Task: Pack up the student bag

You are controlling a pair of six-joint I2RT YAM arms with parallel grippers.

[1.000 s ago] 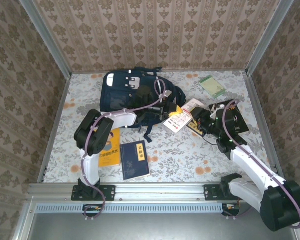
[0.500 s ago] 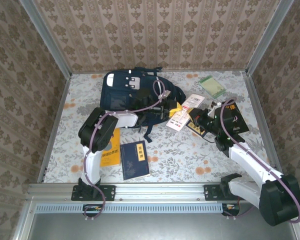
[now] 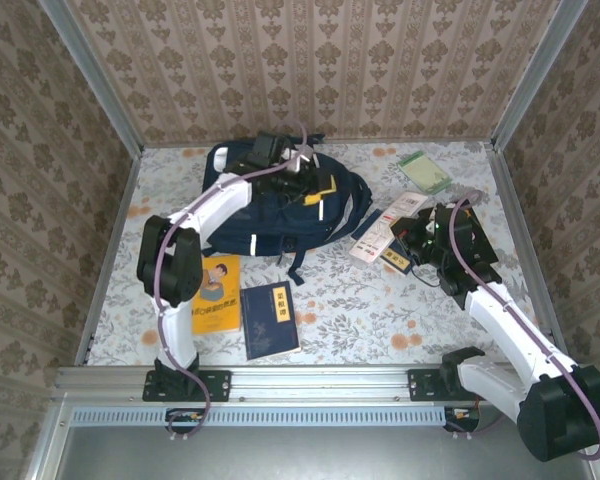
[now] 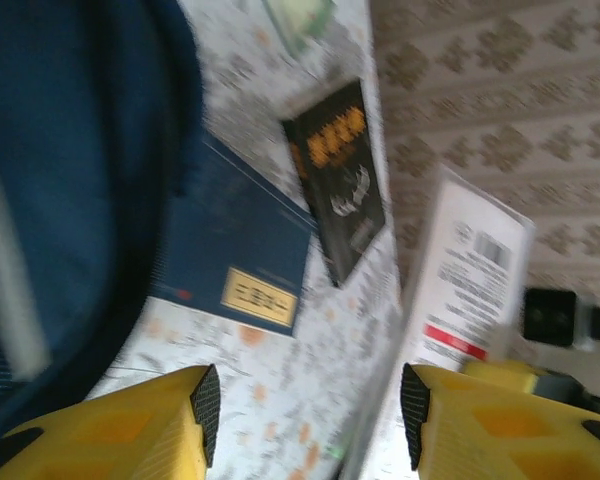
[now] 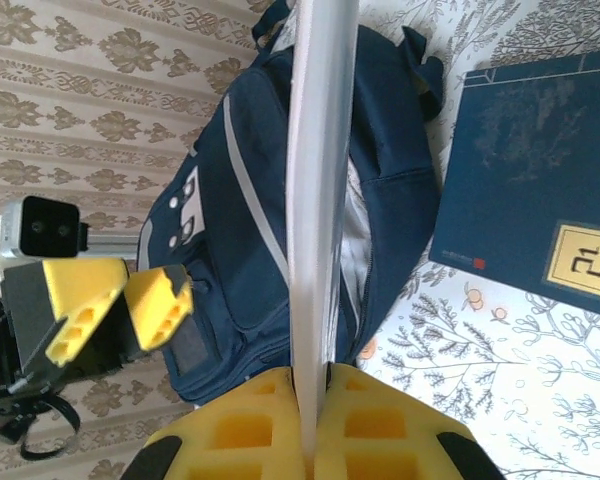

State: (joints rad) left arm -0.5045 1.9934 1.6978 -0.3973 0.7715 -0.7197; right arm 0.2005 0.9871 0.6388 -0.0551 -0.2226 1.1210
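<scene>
We note the left gripper over the student bag, jaws apart, empty. The right gripper pinches a white booklet edge-on, near the bag.

Three walls enclose the space, all in the same paper: back wall, left wall and right wall are beige-brown, with vertical stripes and repeating floral medallions. Grey metal posts stand at the two far corners. The tabletop has a pale covering printed with grey foliage and small orange blossoms, and meets all three walls. An aluminium rail spans the near edge. Light is even and soft, shadows faint.
</scene>
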